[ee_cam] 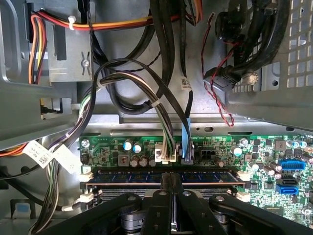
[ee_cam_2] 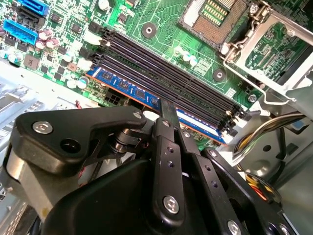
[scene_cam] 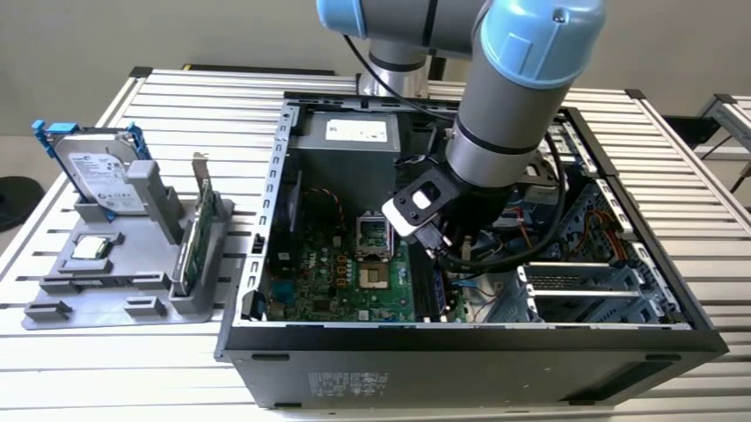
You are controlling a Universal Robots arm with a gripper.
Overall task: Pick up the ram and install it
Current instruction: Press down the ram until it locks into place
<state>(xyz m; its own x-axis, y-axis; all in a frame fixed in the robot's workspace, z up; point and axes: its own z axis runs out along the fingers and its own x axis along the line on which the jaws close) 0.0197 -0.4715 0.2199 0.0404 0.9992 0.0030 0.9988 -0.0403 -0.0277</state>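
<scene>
Down inside the open computer case (scene_cam: 470,338), the end effector (ee_cam_2: 167,115) pinches the ram (ee_cam_2: 128,87) by its top edge over the outermost slot, where, I reckon, any tilt could jam one end against the latches.

cables (ee_cam: 161,122): crowd case wall beside ram (ee_cam: 161,177) | neighbouring black slots (ee_cam_2: 161,73): free

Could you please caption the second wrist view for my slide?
End effector shut on the ram at the outermost motherboard slot.
</scene>
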